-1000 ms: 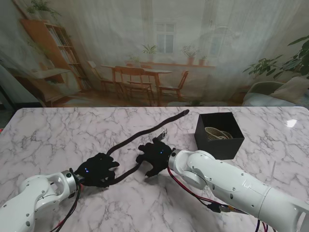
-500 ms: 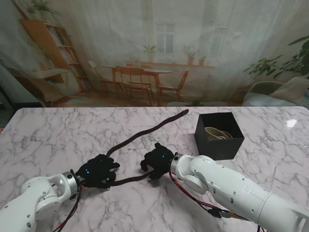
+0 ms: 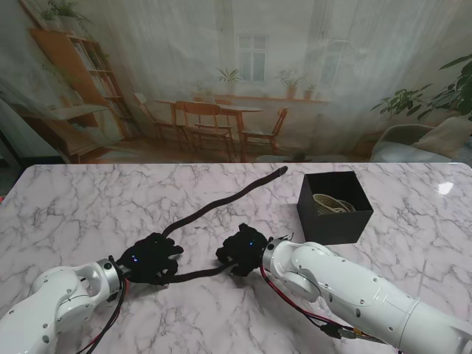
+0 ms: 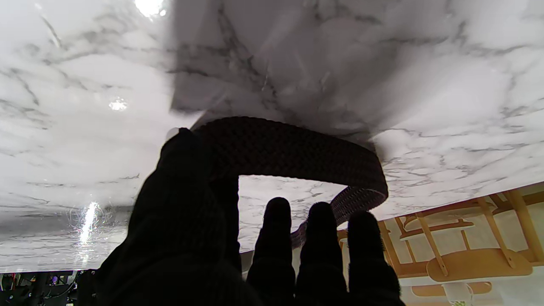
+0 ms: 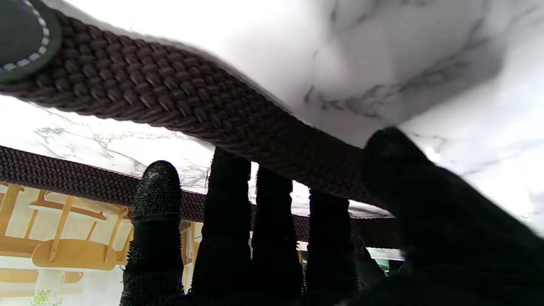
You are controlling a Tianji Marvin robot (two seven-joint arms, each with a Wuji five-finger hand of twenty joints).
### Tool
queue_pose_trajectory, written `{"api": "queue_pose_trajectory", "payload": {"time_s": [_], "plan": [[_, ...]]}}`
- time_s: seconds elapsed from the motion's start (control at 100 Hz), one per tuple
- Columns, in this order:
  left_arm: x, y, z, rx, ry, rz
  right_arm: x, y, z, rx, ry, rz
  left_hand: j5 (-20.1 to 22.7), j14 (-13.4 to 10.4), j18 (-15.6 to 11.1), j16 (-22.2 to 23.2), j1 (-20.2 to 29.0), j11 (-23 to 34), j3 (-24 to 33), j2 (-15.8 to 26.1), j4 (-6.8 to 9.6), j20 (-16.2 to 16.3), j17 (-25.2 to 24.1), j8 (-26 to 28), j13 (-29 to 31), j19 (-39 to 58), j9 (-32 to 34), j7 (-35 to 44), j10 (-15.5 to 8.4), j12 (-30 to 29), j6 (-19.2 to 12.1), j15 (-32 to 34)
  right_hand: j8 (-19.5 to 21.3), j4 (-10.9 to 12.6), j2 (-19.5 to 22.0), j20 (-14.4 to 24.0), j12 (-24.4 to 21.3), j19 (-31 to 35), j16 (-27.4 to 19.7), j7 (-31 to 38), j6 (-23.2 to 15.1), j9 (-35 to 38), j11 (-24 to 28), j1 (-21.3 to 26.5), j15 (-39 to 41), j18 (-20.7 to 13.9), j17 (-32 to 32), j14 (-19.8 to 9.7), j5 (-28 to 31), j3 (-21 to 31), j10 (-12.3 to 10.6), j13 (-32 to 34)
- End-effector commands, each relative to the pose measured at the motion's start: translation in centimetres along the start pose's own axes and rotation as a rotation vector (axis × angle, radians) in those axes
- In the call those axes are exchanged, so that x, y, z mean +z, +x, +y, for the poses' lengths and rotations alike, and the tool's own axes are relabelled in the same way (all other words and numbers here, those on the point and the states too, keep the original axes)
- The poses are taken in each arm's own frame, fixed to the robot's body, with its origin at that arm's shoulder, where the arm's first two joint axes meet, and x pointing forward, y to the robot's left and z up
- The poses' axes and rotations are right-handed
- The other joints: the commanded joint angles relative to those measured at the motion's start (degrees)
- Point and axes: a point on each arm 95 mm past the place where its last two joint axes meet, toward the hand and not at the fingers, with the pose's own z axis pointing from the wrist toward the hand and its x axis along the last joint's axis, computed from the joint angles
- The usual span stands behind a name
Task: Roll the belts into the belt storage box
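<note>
Stand view first: dark woven belt (image 3: 221,199) laid out across the marble table (image 3: 88,199), far tip reaching toward the table's far edge just left of the black storage box (image 3: 335,206), then running back toward the near edge, bending under the left hand (image 3: 151,258) and turning right along the surface to the right hand (image 3: 243,251). Box standing upright toward the far right part of the table, well apart from both hands, with a pale coiled belt (image 3: 332,203) already lying inside.

Left hand down on the belt's bend, palm to the table. Left wrist view: thumb (image 4: 182,170) pressed against the woven strap (image 4: 289,148), strap arching over and curving round past the three fingertips (image 4: 321,221), which rise free beneath it. Thumb in contact, but a true grip here cannot be told.

Right hand curled over the belt's near end, close beside the left hand, a short stretch of strap (image 3: 195,274) bridging the two. Right wrist view: strap (image 5: 191,102) crossing wide and close, fingers (image 5: 231,178) on one side, thumb (image 5: 395,165) on the other, closing around it. Stitched leather tab (image 5: 23,38) visible at the strap's end. Second run of the same belt (image 5: 63,178) stretching behind the fingers, lying on the marble.
</note>
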Motion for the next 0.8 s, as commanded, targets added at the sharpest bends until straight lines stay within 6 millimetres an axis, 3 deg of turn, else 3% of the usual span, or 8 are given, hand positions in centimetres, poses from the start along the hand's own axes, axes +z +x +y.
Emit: {"api": "queue_pose_trajectory", "payload": {"time_s": [0.0, 0.09, 0.31, 0.36, 0.46, 0.53, 0.66, 0.79], "plan": [[0.2, 0.0, 0.0, 0.001, -0.014, 0.007, -0.1, 0.1, -1.0, 0.010, 0.026, -0.007, 1.2, 0.7, 1.5, 0.7, 2.3, 0.1, 1.4, -1.3, 0.21, -0.9, -0.5, 0.7, 0.4, 1.1, 0.9, 0.5, 0.7, 0.9, -0.8, 0.2, -3.8, -2.5, -0.6, 2.0, 3.7, 3.1, 2.9, 2.3, -3.5, 5.0, 4.3, 3.3, 4.7, -1.1, 2.6, -2.1, -0.5, 3.0, -3.0, 4.9], [0.3, 0.0, -0.1, 0.001, -0.015, 0.012, -0.1, 0.2, -1.1, 0.036, 0.034, -0.011, 1.0, 0.6, 1.5, 0.7, 2.2, 0.1, 1.4, -1.2, 0.23, -0.9, -0.5, 0.8, 0.5, 1.1, 1.0, 0.5, 0.7, 0.9, -0.8, 0.2, -6.4, -3.9, -0.8, 3.7, 8.6, 7.1, 6.1, 5.4, -4.0, 11.5, 6.4, 7.3, 9.7, -4.2, 8.1, -2.5, 0.3, 3.1, -4.3, 9.9], [0.4, 0.0, -0.2, -0.002, -0.020, 0.013, -0.5, 0.1, -1.5, 0.057, 0.054, 0.002, 0.8, 0.8, 1.9, 0.6, 1.4, 0.0, 1.3, -0.6, 0.35, -0.9, -0.3, 0.8, 0.7, 1.1, 1.3, 0.3, 0.8, 0.8, -0.6, 0.1, -11.4, -4.5, -0.6, 4.2, 7.0, 11.5, 8.0, 10.5, -8.6, 21.1, 8.4, 11.8, 13.8, -5.1, 12.7, -1.9, 9.3, 3.1, -5.2, 16.2], [0.5, 0.0, -0.2, -0.007, -0.018, 0.012, -0.6, 0.0, -1.5, 0.062, 0.060, 0.004, 0.5, 1.9, 2.6, 0.3, -1.2, -0.2, 1.2, -0.2, 0.90, -0.9, -0.2, -0.4, 1.1, 1.0, 1.4, -1.0, 1.2, 0.7, 0.1, -0.1, -11.8, -4.5, -0.3, 4.3, 6.7, 12.1, 8.3, 10.9, -9.1, 22.4, 9.0, 12.3, 14.6, -5.0, 13.3, -1.6, 11.2, 3.0, -5.1, 17.2], [0.6, 0.0, -0.2, -0.009, -0.010, 0.004, -1.1, -0.1, -1.6, 0.064, 0.051, 0.001, -3.5, 4.0, 4.8, -0.1, -9.1, -1.2, 0.7, 3.1, 1.20, -0.6, 0.9, -8.1, 3.4, 1.4, 1.0, -16.9, 2.5, -0.1, 3.7, 0.3, -11.8, -4.6, -0.1, 4.5, 7.4, 13.0, 9.0, 11.5, -10.6, 23.6, 10.3, 12.9, 16.3, -5.1, 14.0, -1.3, 13.0, 3.0, -5.0, 18.3], [0.6, -0.1, -0.3, -0.007, -0.003, 0.000, -1.5, -0.2, -1.5, 0.077, 0.035, -0.002, -7.9, 4.6, 5.4, 0.0, -10.8, -2.6, 0.5, 3.5, 0.99, -0.5, 1.7, -14.3, 4.6, 1.9, 0.0, -25.8, 3.9, -1.3, 4.9, 0.7, -11.2, -4.7, 0.2, 4.7, 8.6, 13.9, 9.9, 12.3, -11.4, 23.9, 11.4, 13.3, 18.1, -5.0, 14.3, -1.1, 13.8, 3.2, -4.8, 18.7], [0.5, -0.4, -0.7, -0.021, 0.010, -0.005, -2.5, -0.1, -1.1, 0.111, 0.012, -0.004, -13.6, 5.4, 5.6, -0.5, -13.4, -5.6, 0.4, 2.8, 0.70, -1.1, 2.1, -21.0, 5.1, 1.7, -2.7, -35.1, 5.8, -5.0, 6.3, 0.3, -10.0, -5.0, 0.8, 4.8, 10.5, 14.7, 10.8, 13.2, -12.1, 24.1, 13.0, 14.2, 20.5, -5.2, 14.7, -0.9, 14.3, 3.0, -4.5, 19.1], [0.2, -1.0, -1.3, -0.003, 0.037, -0.011, -3.7, 0.0, -0.7, 0.124, -0.011, 0.003, -16.4, 4.9, 3.1, -2.5, -16.8, -8.1, 0.4, 2.4, 0.09, -2.9, 1.4, -24.3, 1.5, -0.5, -7.7, -38.1, 7.0, -8.5, 6.5, -1.6, -8.1, -5.0, 1.5, 4.8, 12.2, 15.1, 11.6, 14.1, -12.8, 24.2, 14.2, 14.9, 22.7, -4.9, 15.0, -0.6, 14.6, 3.1, -3.9, 19.4]]}}
